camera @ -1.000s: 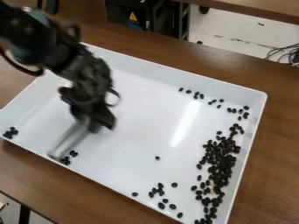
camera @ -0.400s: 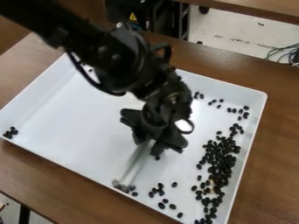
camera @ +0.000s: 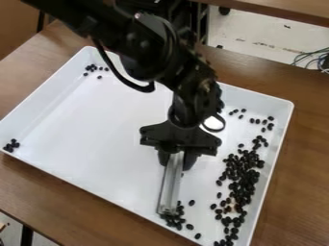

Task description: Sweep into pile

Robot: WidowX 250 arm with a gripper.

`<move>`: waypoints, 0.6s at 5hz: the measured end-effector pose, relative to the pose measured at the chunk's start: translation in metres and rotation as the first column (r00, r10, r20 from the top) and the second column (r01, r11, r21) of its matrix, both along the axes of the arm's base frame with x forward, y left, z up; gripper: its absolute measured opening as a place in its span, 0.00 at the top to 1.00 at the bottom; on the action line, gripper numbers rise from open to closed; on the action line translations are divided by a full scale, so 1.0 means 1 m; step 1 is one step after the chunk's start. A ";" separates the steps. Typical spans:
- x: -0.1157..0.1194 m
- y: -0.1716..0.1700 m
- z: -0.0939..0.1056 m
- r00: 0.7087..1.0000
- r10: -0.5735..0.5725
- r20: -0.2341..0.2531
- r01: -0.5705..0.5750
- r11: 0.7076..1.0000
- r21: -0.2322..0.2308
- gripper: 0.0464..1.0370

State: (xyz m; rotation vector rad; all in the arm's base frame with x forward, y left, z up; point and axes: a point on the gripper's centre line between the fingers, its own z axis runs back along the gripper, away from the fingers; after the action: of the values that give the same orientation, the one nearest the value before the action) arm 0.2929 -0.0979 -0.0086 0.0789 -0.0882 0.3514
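The tool (camera: 175, 162) is pinching the clear sweeping bar (camera: 170, 187), and the lower end of this bar is beside the near edge of the white tray (camera: 77, 144), just at a small group of beans (camera: 175, 222). The main pile (camera: 241, 180) lies along the right edge of the tray, which rests on the counter (camera: 70, 211). I judge that the step in hand is to bring this small group to the pile. For doing it well, the bar should press only lightly on the tray floor, follow the near edge closely and go slowly to the right, so that beans do not roll around its end. It should stop when the group meets the pile, because a hard push can scatter it. The left-corner beans (camera: 11, 145) and the far-left-corner beans (camera: 94, 68) probably need their own gentle strokes, starting from behind them, close to the walls
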 end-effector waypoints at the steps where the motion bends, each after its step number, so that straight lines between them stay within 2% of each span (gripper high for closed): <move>1: 0.011 0.028 0.005 0.979 0.202 -0.014 -0.202 0.979 -0.026 0.68; 3: 0.024 0.059 0.001 0.993 0.120 -0.017 -0.121 0.988 -0.099 0.68</move>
State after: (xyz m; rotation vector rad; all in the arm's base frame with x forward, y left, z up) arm 0.3167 -0.0384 -0.0077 -0.0130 -0.0547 0.4753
